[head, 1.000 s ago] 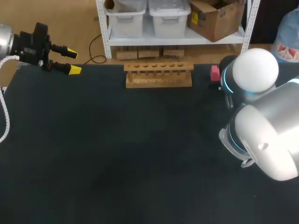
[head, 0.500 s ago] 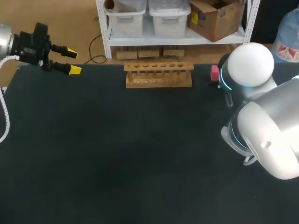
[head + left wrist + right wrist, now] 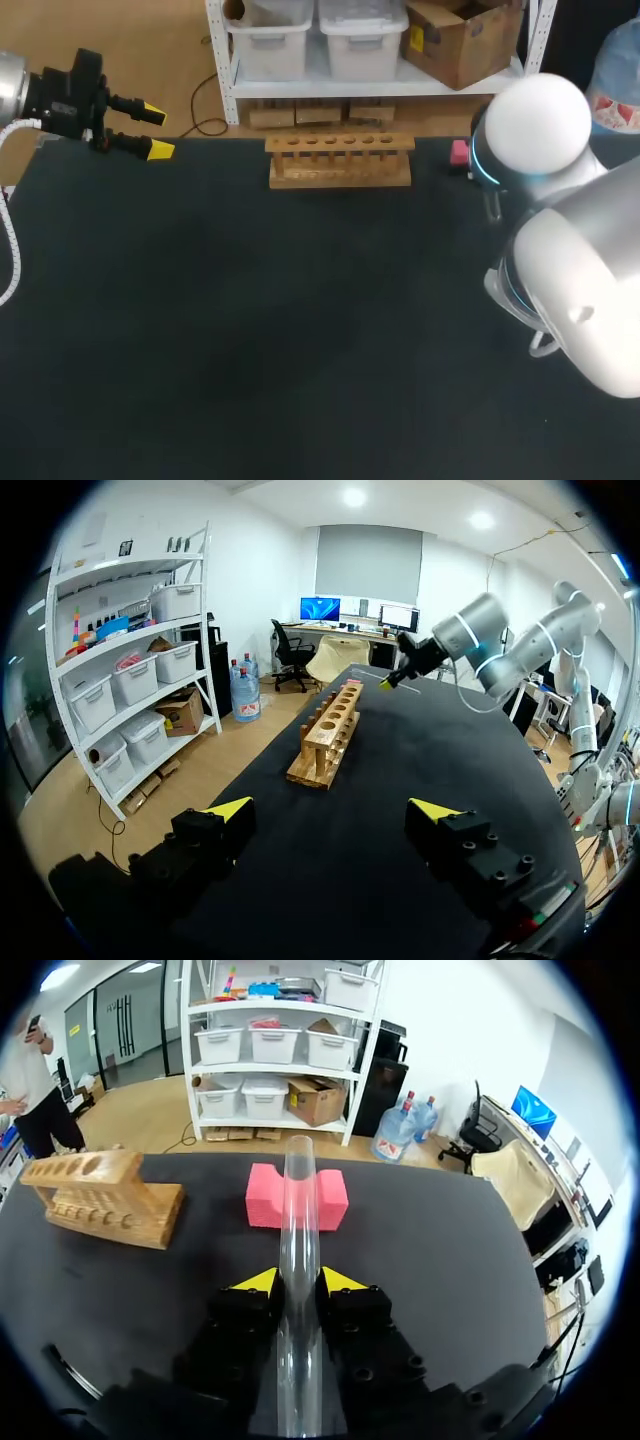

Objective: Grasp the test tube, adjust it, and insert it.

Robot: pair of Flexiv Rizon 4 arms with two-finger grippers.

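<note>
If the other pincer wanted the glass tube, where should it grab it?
Probably on the bare length of the test tube sticking out ahead of the right pincer, coming from the side and squeezing across its round wall. The part behind is already clamped.

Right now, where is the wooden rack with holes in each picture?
Head view: test tube rack at the table's far edge, near the middle.
Left wrist view: test tube rack ahead of the left pincer.
Right wrist view: test tube rack ahead of the right pincer, to one side.
Landmark: pink block off one end, in head and right wrist views.
</note>
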